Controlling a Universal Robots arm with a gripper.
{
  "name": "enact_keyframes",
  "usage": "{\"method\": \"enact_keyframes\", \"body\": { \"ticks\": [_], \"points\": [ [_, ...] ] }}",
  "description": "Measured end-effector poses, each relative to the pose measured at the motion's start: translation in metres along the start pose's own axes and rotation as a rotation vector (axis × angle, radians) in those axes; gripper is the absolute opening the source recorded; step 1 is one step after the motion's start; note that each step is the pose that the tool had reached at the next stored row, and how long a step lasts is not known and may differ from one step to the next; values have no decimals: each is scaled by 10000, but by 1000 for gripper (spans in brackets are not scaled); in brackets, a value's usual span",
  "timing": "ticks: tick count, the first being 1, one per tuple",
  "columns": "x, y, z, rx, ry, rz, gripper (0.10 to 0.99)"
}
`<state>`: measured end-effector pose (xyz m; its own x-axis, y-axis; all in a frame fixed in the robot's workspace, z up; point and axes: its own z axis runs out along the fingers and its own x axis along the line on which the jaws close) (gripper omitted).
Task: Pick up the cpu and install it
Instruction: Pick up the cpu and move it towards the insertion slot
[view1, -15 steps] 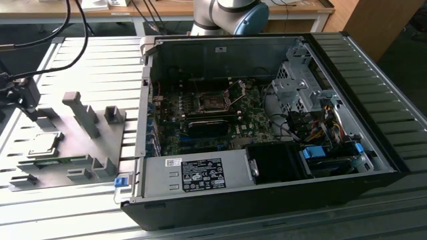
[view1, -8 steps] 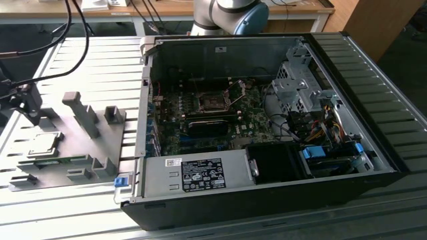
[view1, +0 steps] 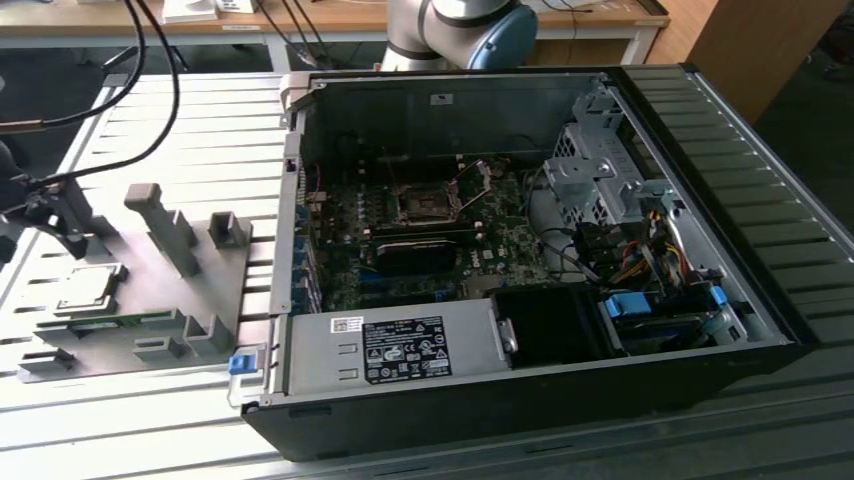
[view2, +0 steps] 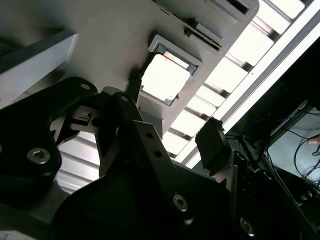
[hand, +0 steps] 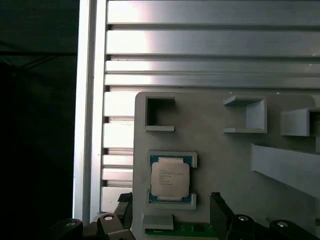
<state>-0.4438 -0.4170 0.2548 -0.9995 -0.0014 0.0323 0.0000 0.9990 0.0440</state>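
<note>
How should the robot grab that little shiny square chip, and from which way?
Probably by two opposite thin edges, coming straight down from above. The cpu lies flat, shiny side up, in a shallow holder on the grey plate. Low walls hug its corners, so the edge middles look like the only places to pinch.

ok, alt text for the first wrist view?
A flat, square, silvery-grey cpu with a greenish rim lies in a nest on a grey plastic fixture plate, on a ribbed aluminium table. The gripper hangs above it, jaws open and empty.
</note>
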Motion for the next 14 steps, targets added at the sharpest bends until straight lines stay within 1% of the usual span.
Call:
{"method": "enact_keyframes", "body": {
  "ticks": [7,10,14],
  "points": [
    [-2,-5,127,-2,-10,56,718],
    [-1,-6,166,-11,-13,66,718],
    [1,-9,218,-14,-50,63,718]
  ]
}}
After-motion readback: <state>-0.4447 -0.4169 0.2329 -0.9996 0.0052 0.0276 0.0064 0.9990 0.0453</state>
